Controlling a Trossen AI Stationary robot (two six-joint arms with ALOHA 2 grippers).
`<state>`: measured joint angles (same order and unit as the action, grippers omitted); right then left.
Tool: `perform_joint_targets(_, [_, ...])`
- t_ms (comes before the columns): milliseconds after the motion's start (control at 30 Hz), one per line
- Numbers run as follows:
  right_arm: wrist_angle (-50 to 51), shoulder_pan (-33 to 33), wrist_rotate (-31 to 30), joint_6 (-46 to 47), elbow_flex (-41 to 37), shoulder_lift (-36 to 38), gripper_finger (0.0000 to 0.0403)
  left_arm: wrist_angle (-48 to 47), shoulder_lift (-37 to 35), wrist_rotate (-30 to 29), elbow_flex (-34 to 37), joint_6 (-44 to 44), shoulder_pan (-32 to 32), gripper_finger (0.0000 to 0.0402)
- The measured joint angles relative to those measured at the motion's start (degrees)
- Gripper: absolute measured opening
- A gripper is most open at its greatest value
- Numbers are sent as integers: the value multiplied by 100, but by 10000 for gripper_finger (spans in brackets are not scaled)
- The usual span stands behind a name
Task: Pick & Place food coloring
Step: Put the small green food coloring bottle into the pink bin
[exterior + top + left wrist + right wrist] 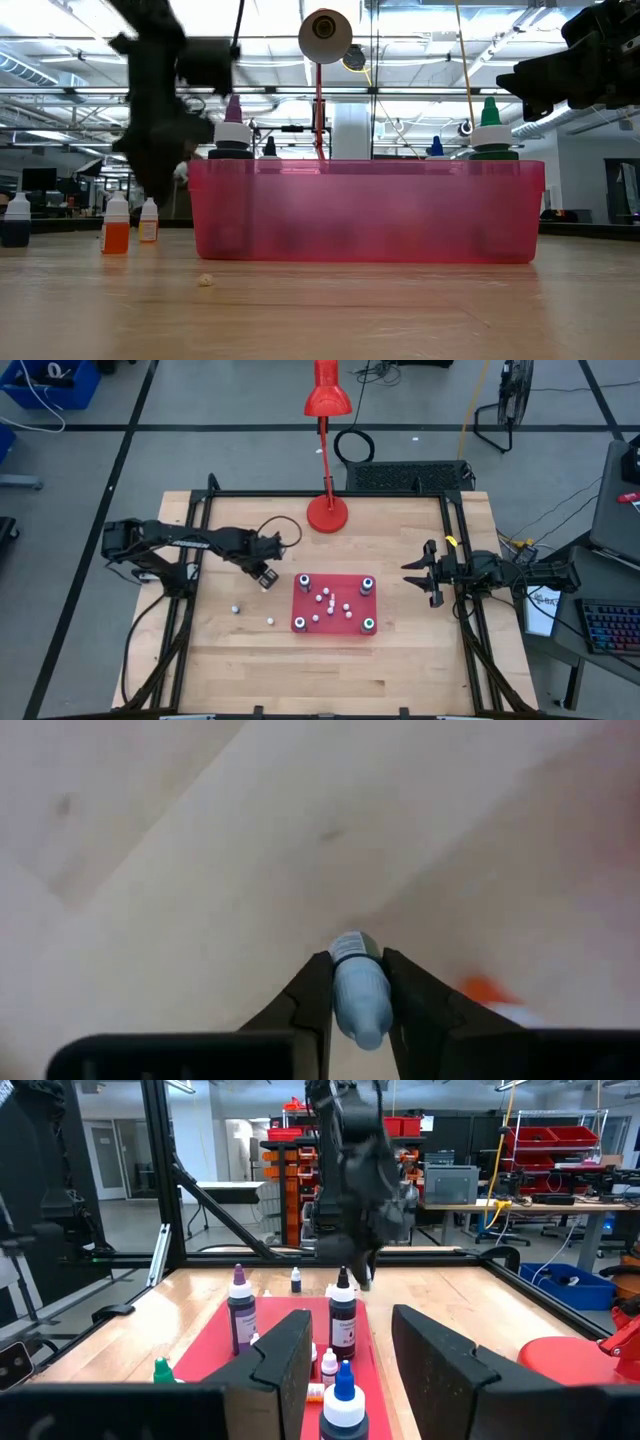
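On the red tray (335, 625) I count 4 large bottles at its corners and about 6 small ones; 3 more stand left of it. My left gripper (264, 574), just left of the tray, pinches a blue bottle (358, 988). My right gripper (418, 576) waits right of it, fingers apart, empty.

A robotics lab or workshop. Wooden table (340, 660) in a black frame at centre, grey floor around it, blue bin (48, 385) upper left, keyboard (608, 628) at right edge. Red parts bins (550, 1148) on shelving upper right, ceiling strip lights (420, 15) along the top.
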<state>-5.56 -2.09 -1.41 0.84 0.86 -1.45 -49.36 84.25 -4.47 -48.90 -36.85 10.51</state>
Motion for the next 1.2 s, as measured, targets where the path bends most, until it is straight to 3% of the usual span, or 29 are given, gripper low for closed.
perform_joint_targets(200, [0, 0, 2, 0, 0, 0, 130, -429, 0, -13, -1767, 444, -671, 68])
perform_joint_targets(400, [1, 0, 1, 0, -1, 0, 130, -519, 338, -237, -4153, 1168, -1144, 68])
perform_joint_targets(733, [2, 0, 0, 0, -1, -15, 130, -2402, 2703, -642, -7757, 2321, -1237, 68])
perform_joint_targets(833, [2, 0, 1, 0, -1, -17, 130, -2619, 3316, -627, -8075, 2655, -1233, 68])
perform_joint_targets(1200, [2, 1, 1, 0, 0, -20, 130, -2677, 4846, -536, -7998, 2891, -1366, 68])
